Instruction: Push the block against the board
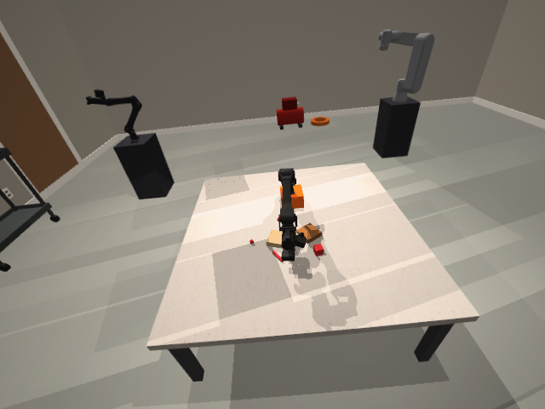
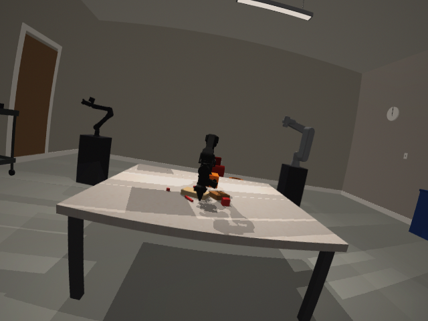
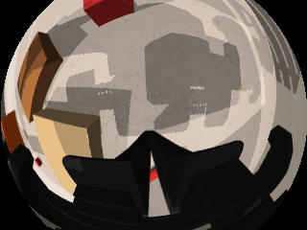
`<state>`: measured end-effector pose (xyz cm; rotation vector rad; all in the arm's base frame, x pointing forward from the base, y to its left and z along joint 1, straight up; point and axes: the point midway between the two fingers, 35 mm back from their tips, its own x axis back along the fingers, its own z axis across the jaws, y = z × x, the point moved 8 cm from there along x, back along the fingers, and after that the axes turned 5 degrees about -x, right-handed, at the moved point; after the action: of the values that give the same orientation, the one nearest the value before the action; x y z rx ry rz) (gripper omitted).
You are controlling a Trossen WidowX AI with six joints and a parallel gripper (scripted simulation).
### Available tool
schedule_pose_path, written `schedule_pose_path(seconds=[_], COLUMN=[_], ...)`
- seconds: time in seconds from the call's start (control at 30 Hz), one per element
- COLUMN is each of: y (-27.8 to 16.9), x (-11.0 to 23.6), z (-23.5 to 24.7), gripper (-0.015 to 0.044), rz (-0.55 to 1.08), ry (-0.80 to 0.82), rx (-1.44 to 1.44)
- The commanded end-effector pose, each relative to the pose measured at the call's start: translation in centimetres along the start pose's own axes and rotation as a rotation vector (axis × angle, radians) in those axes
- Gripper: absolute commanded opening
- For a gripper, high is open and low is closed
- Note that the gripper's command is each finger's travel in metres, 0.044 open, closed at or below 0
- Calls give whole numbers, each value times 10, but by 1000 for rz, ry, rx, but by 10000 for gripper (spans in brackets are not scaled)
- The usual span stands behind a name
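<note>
The tan board (image 1: 272, 239) (image 2: 188, 190) (image 3: 64, 136) lies flat near the middle of the table. The brown square block (image 1: 312, 231) (image 2: 219, 194) (image 3: 37, 69) lies just to its right, turned at an angle, with a gap between them in the wrist view. My gripper (image 1: 288, 256) (image 2: 199, 198) (image 3: 149, 134) is shut and empty. It points down, low over the table, just in front of the board and between the two parts. The arm hides the board's right end in the top view.
A red cube (image 1: 318, 250) (image 2: 225, 201) (image 3: 109, 2) sits in front of the block. A thin red stick (image 1: 276, 255) (image 2: 188, 198) lies by my fingers. A tiny red piece (image 1: 251, 241) (image 2: 168, 189) lies left of the board. The arm's orange base (image 1: 299, 196) stands behind.
</note>
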<state>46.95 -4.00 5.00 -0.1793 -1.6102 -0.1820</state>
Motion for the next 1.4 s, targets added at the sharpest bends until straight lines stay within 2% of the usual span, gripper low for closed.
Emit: schedule_pose_path(seconds=[0.0, 1.03, 1.37], y=[-5, -36, -23], x=[-1, -2, -2], z=[-1, -5, -4], gripper=[0, 0, 0], rz=[-5, -2, -3], ry=[2, 2, 2], rx=[1, 1, 1])
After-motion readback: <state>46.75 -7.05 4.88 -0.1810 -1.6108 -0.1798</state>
